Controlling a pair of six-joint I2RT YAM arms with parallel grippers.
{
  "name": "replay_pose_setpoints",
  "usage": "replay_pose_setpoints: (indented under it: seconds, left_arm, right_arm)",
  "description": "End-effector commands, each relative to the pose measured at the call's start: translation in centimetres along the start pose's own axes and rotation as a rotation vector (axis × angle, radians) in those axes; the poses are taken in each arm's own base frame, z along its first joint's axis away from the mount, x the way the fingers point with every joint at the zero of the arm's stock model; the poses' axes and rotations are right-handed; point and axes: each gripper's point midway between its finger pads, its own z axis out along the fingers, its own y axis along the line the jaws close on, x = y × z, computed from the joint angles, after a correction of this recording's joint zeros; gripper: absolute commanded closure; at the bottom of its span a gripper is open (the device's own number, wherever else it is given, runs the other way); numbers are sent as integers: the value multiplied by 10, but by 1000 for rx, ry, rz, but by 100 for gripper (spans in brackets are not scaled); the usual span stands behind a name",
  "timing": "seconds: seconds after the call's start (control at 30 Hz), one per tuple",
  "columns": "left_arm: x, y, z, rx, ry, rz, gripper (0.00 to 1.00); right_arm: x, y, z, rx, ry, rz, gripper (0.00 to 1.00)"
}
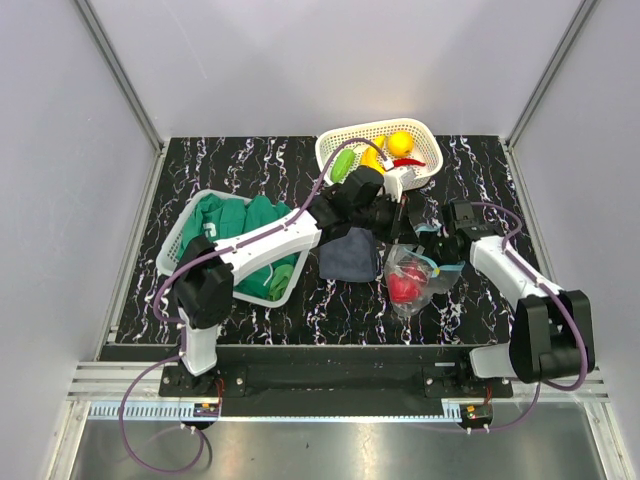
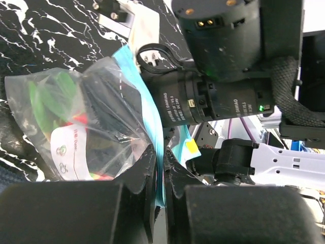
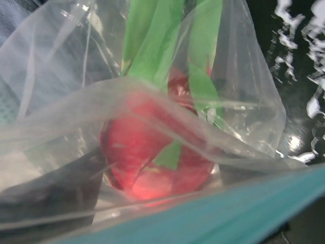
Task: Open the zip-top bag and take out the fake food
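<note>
**Overhead view:** the zip-top bag (image 1: 420,272) lies on the dark marbled worktop (image 1: 330,320), just right of a folded dark cloth (image 1: 350,256) and between the two arms.

**Left wrist view:** the left pincer (image 2: 161,173) is clamped on the bag's teal zip strip (image 2: 151,114), which is pinched between both fingers (image 2: 144,175). The right pincer (image 1: 438,245) sits at the bag's mouth; its jaws are wide apart.

**Right wrist view:** a red round fruit (image 3: 152,162) with green leaves (image 3: 157,46) sits inside the clear pouch.

A white basket (image 1: 335,142) at the rear holds a yellow fruit (image 1: 400,142), a green vegetable (image 1: 343,165) and a red chili (image 1: 412,162).
</note>
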Motion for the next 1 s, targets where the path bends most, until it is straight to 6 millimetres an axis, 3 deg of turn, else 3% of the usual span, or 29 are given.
replay_pose_setpoints:
  seconds: [0.0,0.23,0.33,0.5,0.63,0.87,0.97]
  left_arm:
    - [-5,-13,1,52,-22,21,90]
    - [-1,-7,2,39,-16,20,91]
    - [-2,-6,3,37,-16,20,91]
    - [-6,-4,-2,30,-28,23,91]
    - [-9,-1,-6,16,-42,20,93]
    - [-14,-7,-4,40,-47,13,98]
    - [-14,-11,-4,49,-48,13,100]
  right_arm:
    - [-7,-13,26,62,13,15,5]
    - [-13,-19,23,103,-18,-19,0]
    - [-21,-18,10,116,-52,-52,0]
    - [-40,-45,-29,327,-155,-99,0]
    - [-50,-36,-67,327,-247,-72,0]
    - [-32,-1,-74,134,-184,-60,0]
    - [-34,-1,-74,139,-191,-59,7]
